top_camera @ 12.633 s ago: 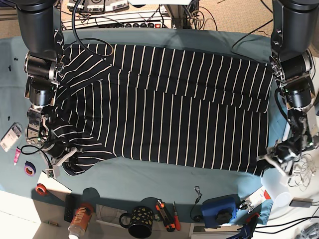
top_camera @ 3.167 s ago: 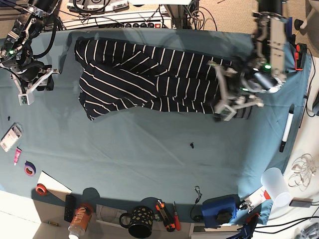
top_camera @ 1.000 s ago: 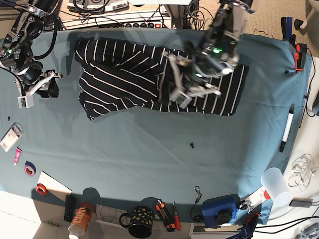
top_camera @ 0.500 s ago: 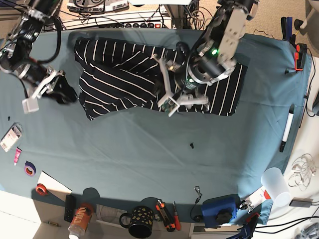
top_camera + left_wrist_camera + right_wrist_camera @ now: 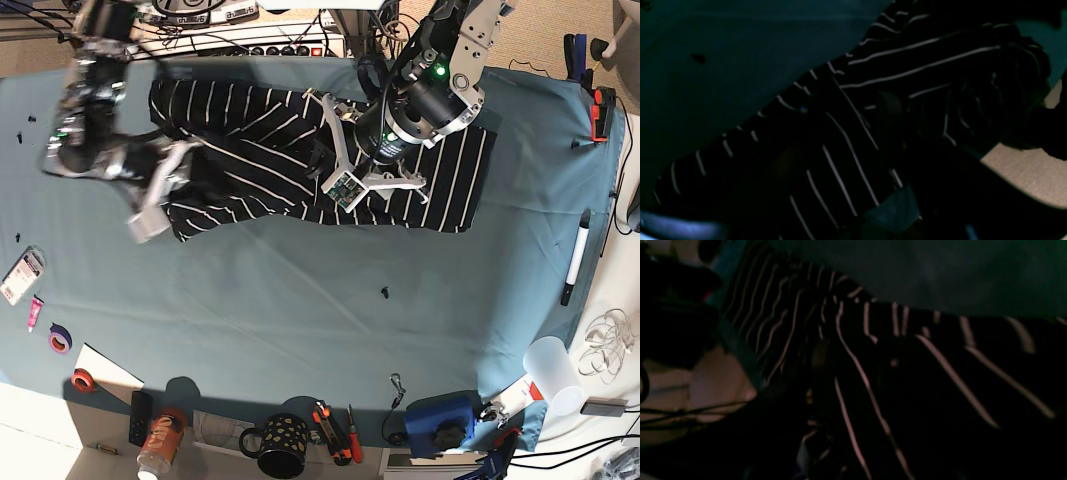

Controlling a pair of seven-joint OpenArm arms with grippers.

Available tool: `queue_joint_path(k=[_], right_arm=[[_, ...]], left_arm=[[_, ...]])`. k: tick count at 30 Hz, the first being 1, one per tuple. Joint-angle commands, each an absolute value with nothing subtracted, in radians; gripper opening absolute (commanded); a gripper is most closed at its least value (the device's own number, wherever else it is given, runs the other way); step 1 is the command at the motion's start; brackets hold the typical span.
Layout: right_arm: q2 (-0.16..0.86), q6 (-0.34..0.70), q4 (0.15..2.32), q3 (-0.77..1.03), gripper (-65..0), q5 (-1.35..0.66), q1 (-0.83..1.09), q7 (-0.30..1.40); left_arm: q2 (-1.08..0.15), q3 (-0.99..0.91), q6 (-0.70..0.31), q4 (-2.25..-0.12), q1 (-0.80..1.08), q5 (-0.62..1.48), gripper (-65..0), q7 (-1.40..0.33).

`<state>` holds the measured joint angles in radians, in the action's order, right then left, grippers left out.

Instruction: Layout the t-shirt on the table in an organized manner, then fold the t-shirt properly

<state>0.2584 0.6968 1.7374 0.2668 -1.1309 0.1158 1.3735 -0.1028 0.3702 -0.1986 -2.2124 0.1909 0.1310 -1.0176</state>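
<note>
The right hand [image 5: 165, 195] sits over the left end of the t-shirt [image 5: 260, 150], motion-blurred; I cannot tell whether it grips the cloth. The t-shirt lies folded in a band across the far half of the teal worktop [image 5: 300, 320]. The left hand [image 5: 350, 160] hovers over its middle, fingers spread, grasp undetermined.
</note>
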Motion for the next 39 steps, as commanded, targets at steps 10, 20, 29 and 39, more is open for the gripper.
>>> queue_joint_path(k=[10, 20, 29, 39], right_arm=[[0.227, 0.698, 1.612, 0.275, -44.2, -0.949, 0.198, 1.219], [0.227, 0.698, 1.739, 0.362, -44.2, -1.137, 0.197, 1.329], [0.250, 0.698, 1.915, 0.577, -32.3, -1.128, 0.235, 1.396], [0.264, 0.658, 1.790, 0.800, -32.3, -1.066, 0.268, 1.396]], left_arm=[[-0.098, 0.370, -0.199, -2.231, 0.186, 0.134, -41.0, -0.997], [-0.098, 0.370, -0.199, -2.231, 0.186, 0.134, -41.0, -0.995], [-0.098, 0.370, -0.200, -2.231, 0.186, 0.134, -41.0, -0.968], [-0.097, 0.370, -0.199, -2.228, 0.186, 0.135, -41.0, -0.968]])
